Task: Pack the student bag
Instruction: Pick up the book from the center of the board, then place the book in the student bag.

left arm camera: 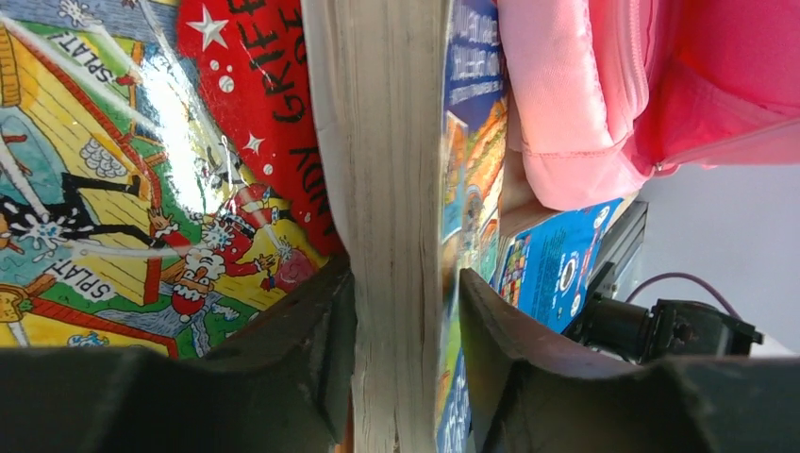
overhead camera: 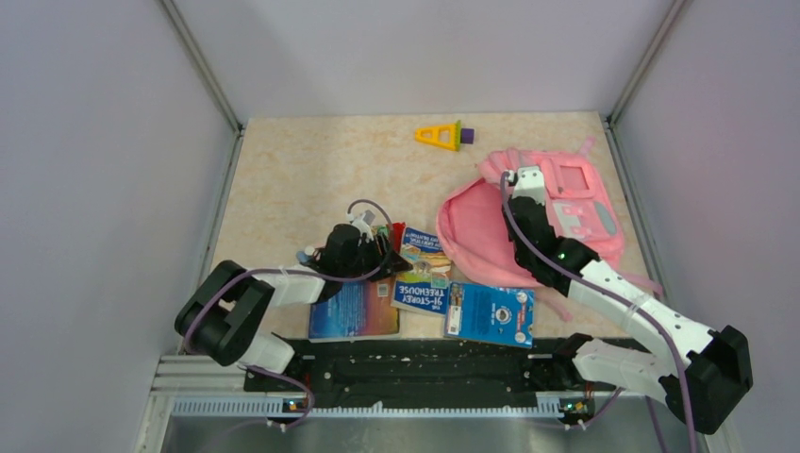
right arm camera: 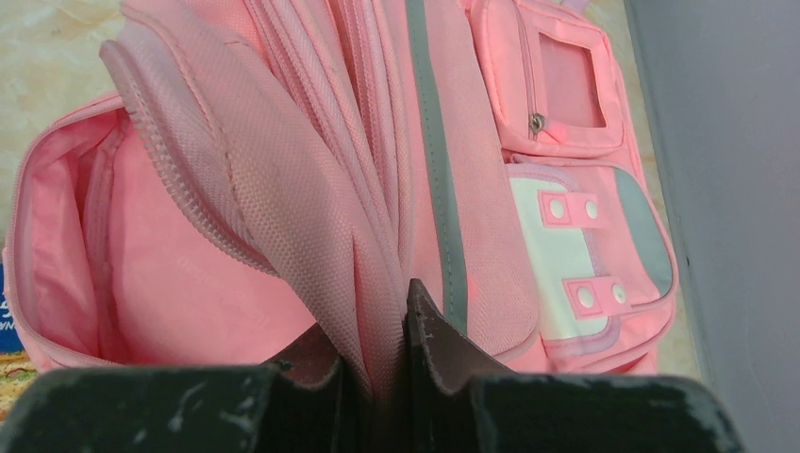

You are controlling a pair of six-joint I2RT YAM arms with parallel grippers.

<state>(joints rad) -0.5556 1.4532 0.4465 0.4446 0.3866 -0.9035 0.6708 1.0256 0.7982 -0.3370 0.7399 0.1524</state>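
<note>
At the right rear of the bench [overhead camera: 311, 170], near the right wall: the bag [overhead camera: 472, 236], pink, flat on its back, front pockets facing up. Main compartment unzipped and gaping toward the bench's middle, pink lining plain in the right wrist view. Pinched at the zip edge of that opening by the right end effector [right arm camera: 387, 354], closed hard on a fold of fabric, dark fingers [right arm camera: 436, 342] pressed to either side. Beyond the fold, a grey stripe, a small pocket with a metal zip pull [right arm camera: 536, 123], and a white patch [right arm camera: 557, 250] bearing two pink tabs.

Just left of the bag's mouth, the left end effector [left arm camera: 401, 321], clamped across a thick book [left arm camera: 382, 142]. Page block toward the wrist camera, one finger [left arm camera: 307, 326] on the cartoon-cover side, the other on the back. Hard to tell whether lifted or resting on the bench.

Along the near edge, flat and side by side: a blue-orange book [overhead camera: 354, 310], a Treehouse book [overhead camera: 422, 293] and a blue book [overhead camera: 491, 314], the last two touching. Behind the blue-orange book, a fourth book [overhead camera: 425, 247], under the left end effector. At the far edge, well apart from all of it, a yellow toy [overhead camera: 437, 135] with a purple end.
</note>
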